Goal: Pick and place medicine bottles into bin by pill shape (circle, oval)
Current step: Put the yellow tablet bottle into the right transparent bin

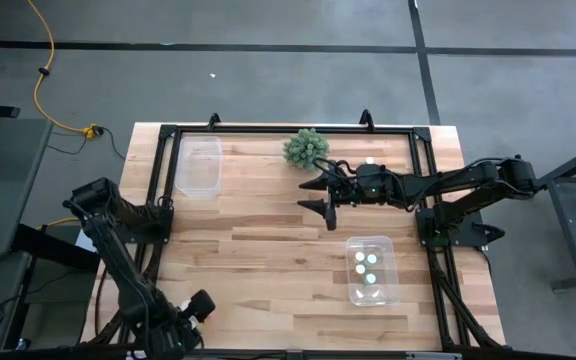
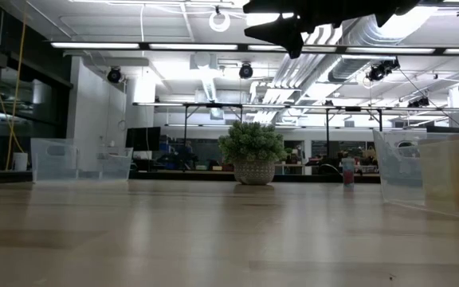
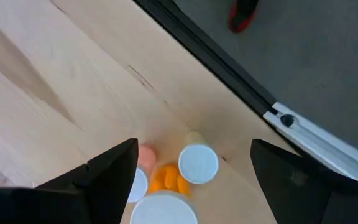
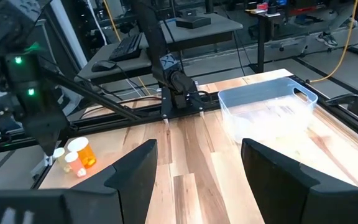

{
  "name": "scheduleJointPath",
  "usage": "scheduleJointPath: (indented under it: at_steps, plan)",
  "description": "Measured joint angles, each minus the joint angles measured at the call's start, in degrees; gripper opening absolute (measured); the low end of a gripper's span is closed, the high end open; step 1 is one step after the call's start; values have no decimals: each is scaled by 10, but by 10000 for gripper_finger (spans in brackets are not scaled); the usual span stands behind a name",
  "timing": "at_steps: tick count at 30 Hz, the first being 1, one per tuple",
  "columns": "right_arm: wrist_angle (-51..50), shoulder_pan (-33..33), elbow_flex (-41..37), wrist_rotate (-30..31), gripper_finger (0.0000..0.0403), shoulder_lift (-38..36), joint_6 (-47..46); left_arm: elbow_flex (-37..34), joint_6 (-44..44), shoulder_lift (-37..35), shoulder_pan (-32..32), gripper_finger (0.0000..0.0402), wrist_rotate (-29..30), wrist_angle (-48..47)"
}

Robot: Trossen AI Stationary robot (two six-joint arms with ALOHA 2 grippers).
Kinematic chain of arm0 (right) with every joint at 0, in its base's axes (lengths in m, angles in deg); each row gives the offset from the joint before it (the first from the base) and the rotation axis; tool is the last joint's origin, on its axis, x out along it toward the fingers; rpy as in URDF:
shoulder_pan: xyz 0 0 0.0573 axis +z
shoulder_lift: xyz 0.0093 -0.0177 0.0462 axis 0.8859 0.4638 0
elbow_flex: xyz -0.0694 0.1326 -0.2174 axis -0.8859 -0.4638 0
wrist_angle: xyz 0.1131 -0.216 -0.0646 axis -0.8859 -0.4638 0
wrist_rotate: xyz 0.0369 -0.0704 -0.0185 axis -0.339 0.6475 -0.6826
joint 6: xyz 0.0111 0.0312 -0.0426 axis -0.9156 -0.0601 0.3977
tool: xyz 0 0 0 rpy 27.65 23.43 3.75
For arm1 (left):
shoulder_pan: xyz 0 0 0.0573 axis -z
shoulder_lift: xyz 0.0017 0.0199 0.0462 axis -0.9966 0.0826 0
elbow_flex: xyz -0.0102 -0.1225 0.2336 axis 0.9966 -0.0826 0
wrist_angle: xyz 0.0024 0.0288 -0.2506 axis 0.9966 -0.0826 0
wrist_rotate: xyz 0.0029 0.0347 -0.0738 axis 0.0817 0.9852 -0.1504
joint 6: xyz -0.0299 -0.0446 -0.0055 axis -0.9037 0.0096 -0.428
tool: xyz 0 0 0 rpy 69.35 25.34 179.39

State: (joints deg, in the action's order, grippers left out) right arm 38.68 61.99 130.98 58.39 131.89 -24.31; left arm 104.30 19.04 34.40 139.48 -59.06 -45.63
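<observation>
Several medicine bottles (image 3: 197, 163) with white caps and orange bodies stand clustered at the table's near left corner; they also show in the right wrist view (image 4: 79, 153). My left gripper (image 3: 194, 149) hovers open above them, low at that corner (image 1: 196, 306), touching none. My right gripper (image 1: 310, 196) is open and empty, held high over the table's middle, near the plant; the low view shows it at the top (image 2: 293, 32). Four white-capped bottles (image 1: 368, 265) stand in the clear bin (image 1: 388, 290) at the near right. A single small bottle (image 2: 347, 171) stands at the far side.
A second clear bin (image 1: 198, 165) stands at the far left, with nothing showing inside it. A spiky green plant ball (image 1: 306, 148) in a pot stands at the far middle. A black frame (image 1: 268, 130) runs round the table. Bare wood lies between the bins.
</observation>
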Motion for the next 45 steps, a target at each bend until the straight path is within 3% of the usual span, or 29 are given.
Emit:
scheduleJointPath:
  at_steps: [16,45]
  plan:
    - [-6,0,0,19,226,0,-3,-7,74,14,7,295,8,-13]
    - [-14,0,0,19,226,0,0,-41,104,13,5,169,-1,21]
